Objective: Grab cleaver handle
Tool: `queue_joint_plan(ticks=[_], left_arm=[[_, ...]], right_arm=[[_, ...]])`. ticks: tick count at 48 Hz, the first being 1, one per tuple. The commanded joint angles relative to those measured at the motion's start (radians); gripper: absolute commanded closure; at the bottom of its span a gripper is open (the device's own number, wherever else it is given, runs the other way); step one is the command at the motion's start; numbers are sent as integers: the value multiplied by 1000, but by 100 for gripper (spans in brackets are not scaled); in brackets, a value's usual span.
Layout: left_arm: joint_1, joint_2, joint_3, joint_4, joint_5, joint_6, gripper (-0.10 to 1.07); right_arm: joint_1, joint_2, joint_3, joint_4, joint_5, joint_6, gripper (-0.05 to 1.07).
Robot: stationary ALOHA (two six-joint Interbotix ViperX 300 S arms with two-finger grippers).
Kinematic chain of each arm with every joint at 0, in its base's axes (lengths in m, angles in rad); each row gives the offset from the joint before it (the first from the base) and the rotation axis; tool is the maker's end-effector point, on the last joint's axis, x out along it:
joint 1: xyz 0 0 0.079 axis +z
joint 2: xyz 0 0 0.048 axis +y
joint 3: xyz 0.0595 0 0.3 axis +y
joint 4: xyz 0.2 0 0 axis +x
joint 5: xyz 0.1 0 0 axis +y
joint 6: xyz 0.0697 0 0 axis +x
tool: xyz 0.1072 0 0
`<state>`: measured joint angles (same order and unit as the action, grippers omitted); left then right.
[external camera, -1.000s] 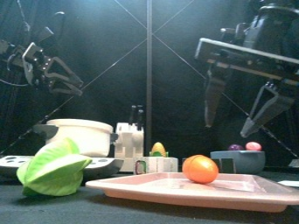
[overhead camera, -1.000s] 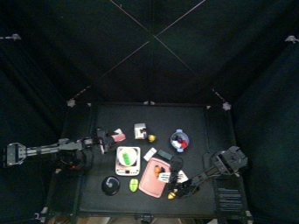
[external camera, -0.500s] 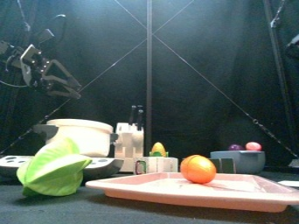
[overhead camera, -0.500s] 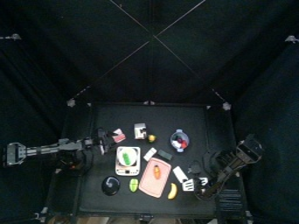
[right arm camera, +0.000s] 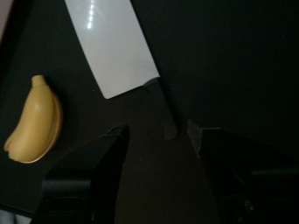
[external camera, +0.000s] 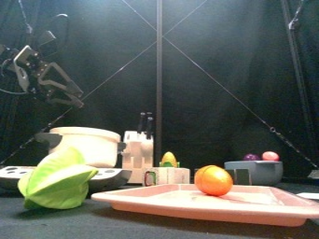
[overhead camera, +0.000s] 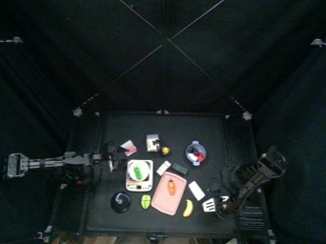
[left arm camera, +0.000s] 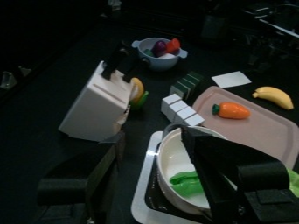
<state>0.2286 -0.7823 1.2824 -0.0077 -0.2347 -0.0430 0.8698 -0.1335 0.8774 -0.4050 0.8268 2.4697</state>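
Note:
The cleaver lies flat on the black table, its white blade leading to a dark handle. In the right wrist view the handle runs down into the gap between the two jaws of my right gripper, which is open and hovers just above it without touching. From the top view the cleaver sits at the front right, by the pink tray, with the right gripper beside it. My left gripper is open and empty, hanging to the left of the white bowl at the table's left.
A banana lies close beside the blade. The pink tray holds an orange carrot. A white knife block, a fruit bowl, a green leaf and small boxes crowd the middle and left.
My right arm swung away from above the tray to the front right, left the front view, and now sits over the cleaver handle. The left arm barely moved.

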Motion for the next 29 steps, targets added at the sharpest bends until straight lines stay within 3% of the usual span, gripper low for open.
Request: queue_joint_plan(ticks=[1, 15, 29], left_arm=[[-32, 2, -12, 6, -5, 2, 8], [-52, 2, -12, 28, -5, 2, 8], [-54, 2, -14, 29, -5, 0, 8]], right_arm=[[6, -3, 6, 0, -6, 2, 14], [2, 43, 28, -6, -35, 2, 17], [0, 71, 20, -8, -44, 2, 43]])
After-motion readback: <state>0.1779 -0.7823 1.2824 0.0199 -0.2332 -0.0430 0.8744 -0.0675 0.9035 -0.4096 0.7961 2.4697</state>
